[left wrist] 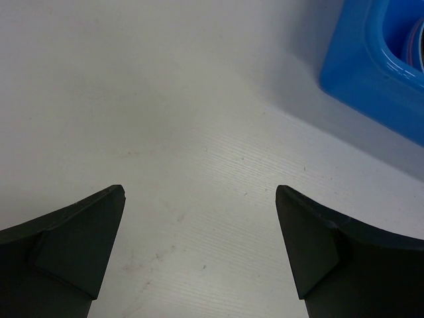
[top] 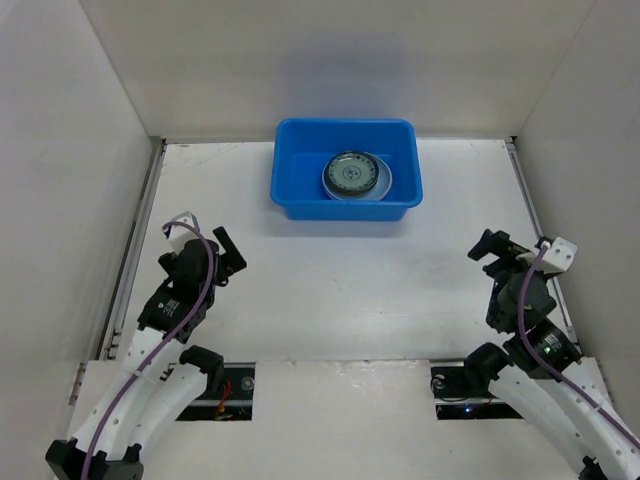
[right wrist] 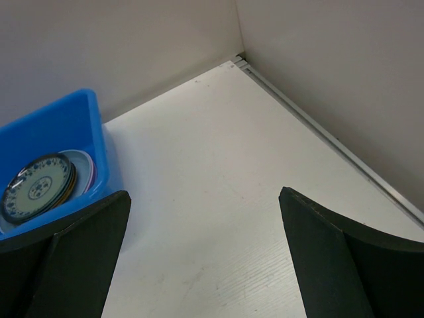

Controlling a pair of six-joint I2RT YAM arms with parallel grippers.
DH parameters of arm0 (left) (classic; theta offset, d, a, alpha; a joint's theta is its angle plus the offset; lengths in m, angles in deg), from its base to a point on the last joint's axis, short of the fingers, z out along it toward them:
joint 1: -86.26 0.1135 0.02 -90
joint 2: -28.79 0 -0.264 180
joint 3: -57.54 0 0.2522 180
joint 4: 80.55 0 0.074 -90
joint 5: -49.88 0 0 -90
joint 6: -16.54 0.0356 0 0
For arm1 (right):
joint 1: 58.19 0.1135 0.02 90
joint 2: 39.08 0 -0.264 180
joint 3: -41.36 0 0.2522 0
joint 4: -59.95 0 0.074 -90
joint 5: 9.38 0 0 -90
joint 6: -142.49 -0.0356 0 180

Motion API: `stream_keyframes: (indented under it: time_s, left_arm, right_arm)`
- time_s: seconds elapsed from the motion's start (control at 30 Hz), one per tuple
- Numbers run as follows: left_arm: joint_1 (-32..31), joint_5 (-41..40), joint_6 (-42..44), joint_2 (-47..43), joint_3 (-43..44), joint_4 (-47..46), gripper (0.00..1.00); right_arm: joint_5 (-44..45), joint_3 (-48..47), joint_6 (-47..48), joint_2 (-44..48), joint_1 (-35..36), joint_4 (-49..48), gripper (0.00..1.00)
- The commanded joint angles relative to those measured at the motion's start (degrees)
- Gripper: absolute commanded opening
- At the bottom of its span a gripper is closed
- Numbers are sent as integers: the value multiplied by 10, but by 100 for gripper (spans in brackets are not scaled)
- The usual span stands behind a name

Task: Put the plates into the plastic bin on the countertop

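The bright blue plastic bin point(top: 346, 168) stands at the back middle of the white countertop point(top: 340, 290). A stack of plates point(top: 354, 176) lies inside it, a small teal patterned plate on top, larger light ones beneath. In the right wrist view the bin point(right wrist: 59, 132) and the stack point(right wrist: 38, 187) show at the left. In the left wrist view a bin corner point(left wrist: 371, 73) shows at the top right. My left gripper point(top: 228, 258) is open and empty at the left. My right gripper point(top: 490, 250) is open and empty at the right. Both are well short of the bin.
White walls point(top: 70, 150) enclose the countertop on the left, back and right. Metal rails point(top: 140, 240) run along the side walls, and the right one also shows in the right wrist view point(right wrist: 331, 139). The arm bases point(top: 220, 385) sit at the near edge.
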Motion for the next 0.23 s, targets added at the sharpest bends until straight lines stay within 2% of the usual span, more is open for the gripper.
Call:
stream_keyframes:
  time_s: [0.0, 0.2]
  left_arm:
    - [1, -12, 4, -11, -11, -18, 100]
    - [1, -20, 7, -14, -12, -18, 100]
  right_arm:
    - [-13, 1, 2, 10, -3, 7, 100]
    - [-13, 0, -4, 8, -1, 17, 100]
